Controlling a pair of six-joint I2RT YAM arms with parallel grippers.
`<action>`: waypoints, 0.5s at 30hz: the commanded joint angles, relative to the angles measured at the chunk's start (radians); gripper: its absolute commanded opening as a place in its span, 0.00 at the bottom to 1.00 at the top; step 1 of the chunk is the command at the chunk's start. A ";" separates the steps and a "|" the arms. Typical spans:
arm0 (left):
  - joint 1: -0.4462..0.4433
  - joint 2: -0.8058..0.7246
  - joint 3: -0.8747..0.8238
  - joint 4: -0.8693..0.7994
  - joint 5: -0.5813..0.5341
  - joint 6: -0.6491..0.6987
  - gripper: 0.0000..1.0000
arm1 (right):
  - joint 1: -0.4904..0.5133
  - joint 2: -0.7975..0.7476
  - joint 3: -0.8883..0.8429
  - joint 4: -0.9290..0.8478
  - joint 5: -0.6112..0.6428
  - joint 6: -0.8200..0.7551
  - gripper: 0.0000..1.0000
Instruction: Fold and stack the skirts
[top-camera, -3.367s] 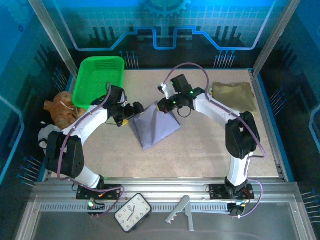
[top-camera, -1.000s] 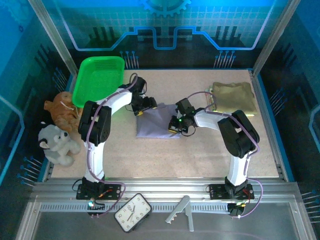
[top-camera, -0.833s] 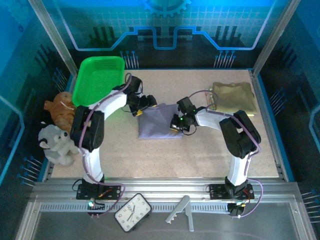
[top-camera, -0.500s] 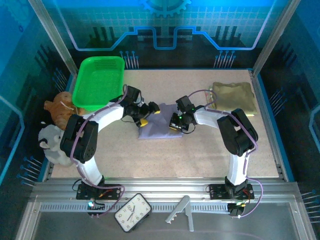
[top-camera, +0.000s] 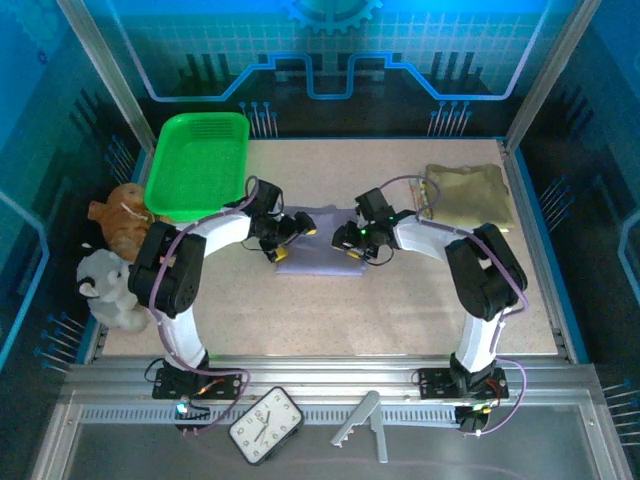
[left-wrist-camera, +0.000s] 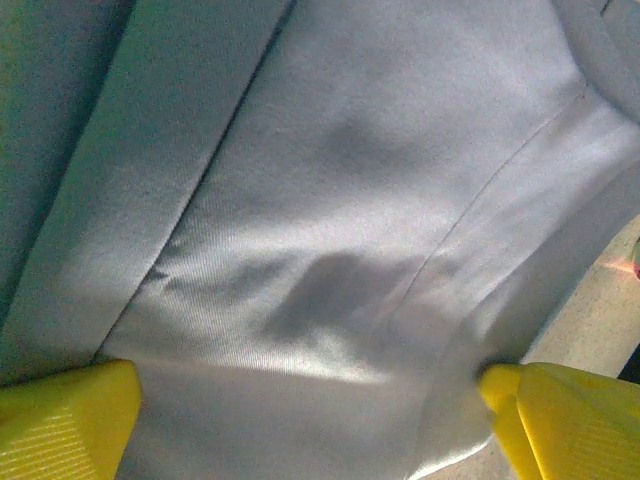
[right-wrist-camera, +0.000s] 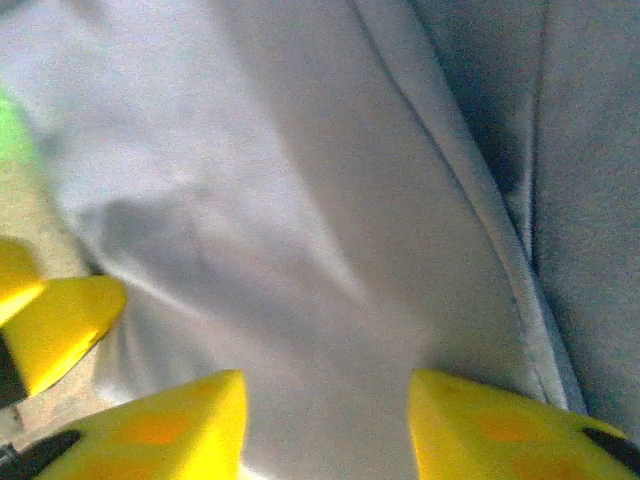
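Observation:
The grey-lavender skirt (top-camera: 318, 256) lies folded flat at mid-table. My left gripper (top-camera: 288, 240) hovers over its left end, yellow fingers (left-wrist-camera: 62, 428) spread wide with smooth cloth (left-wrist-camera: 350, 200) beneath them and nothing gripped. At the skirt's right end my right gripper (top-camera: 350, 243) stands open, its fingers (right-wrist-camera: 505, 435) apart just above the fabric (right-wrist-camera: 300, 180). A plain olive-khaki skirt (top-camera: 468, 195) rests folded at the far right of the table, apart from both grippers.
A green plastic basket (top-camera: 198, 165) sits at the far left corner. Brown (top-camera: 122, 218) and white (top-camera: 108, 290) plush toys lie off the table's left edge. A clock (top-camera: 265, 425) rests on the near rail.
My right gripper has opened and let go of the skirt's edge. The left gripper stayed wide open and moved from the skirt's far-left corner toward the near side, over the cloth.

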 joint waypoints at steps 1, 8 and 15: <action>-0.004 -0.068 0.047 -0.119 -0.046 0.065 0.99 | -0.018 -0.120 0.009 -0.060 0.104 -0.063 0.78; -0.054 -0.115 0.123 -0.195 -0.038 0.090 0.99 | -0.004 -0.355 -0.078 -0.092 0.416 -0.219 1.00; -0.098 -0.011 0.207 -0.176 -0.026 0.078 0.99 | -0.126 -0.272 -0.026 -0.216 0.119 -0.283 1.00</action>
